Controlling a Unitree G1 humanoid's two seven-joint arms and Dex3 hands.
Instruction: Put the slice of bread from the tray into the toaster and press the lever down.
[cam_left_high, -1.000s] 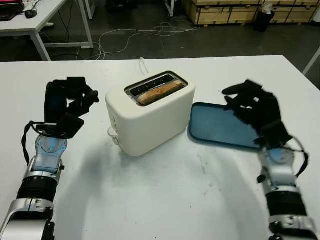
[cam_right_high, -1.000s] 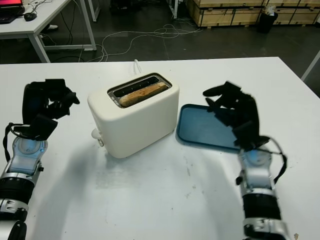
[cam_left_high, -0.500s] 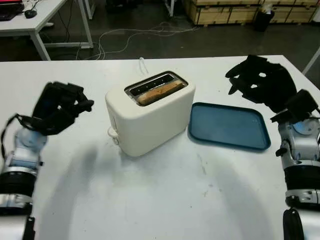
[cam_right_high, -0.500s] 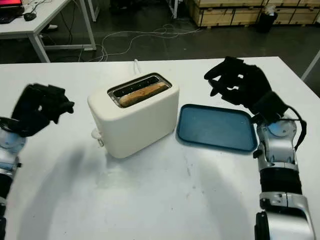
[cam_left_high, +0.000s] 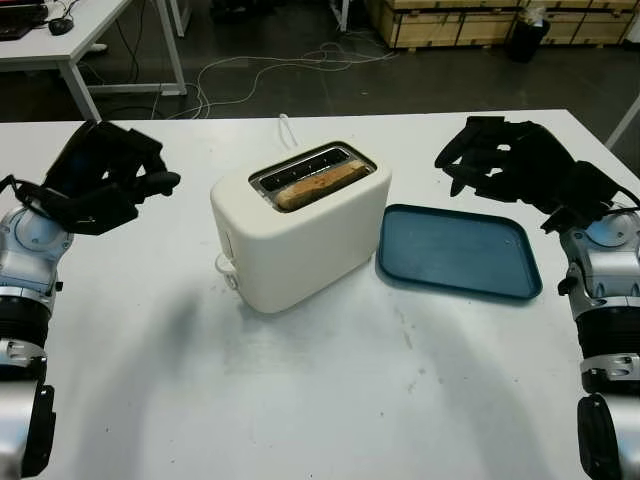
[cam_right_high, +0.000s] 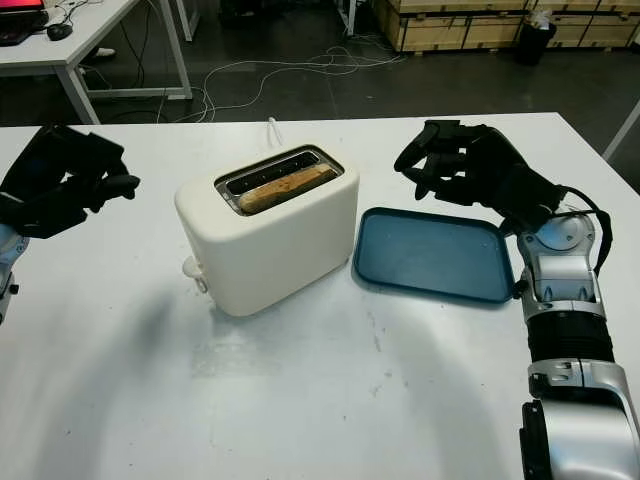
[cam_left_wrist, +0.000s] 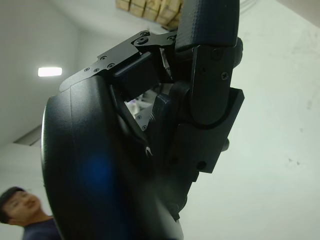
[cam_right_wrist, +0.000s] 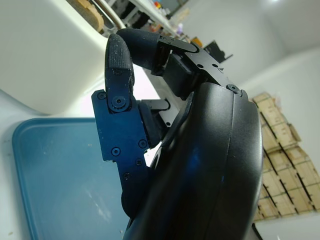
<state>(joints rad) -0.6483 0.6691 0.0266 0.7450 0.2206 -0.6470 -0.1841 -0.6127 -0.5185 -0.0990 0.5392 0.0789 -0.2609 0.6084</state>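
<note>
Browned bread in boxy toaster

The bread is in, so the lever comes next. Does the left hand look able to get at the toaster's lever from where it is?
Probably yes. The lever sticks out of the toaster end that faces the left hand, with bare table between them. The hand holds nothing and is raised above the table.

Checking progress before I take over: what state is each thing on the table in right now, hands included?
slice of bread: in the toaster's slot, top edge showing.
toaster: upright on the table, beside the tray.
lever: cannot tell whether it is down.
tray: flat on the table, holds nothing.
left hand: raised left of the toaster, fingers curled, holding nothing.
right hand: raised above the tray's far edge, fingers curled, holding nothing.
</note>
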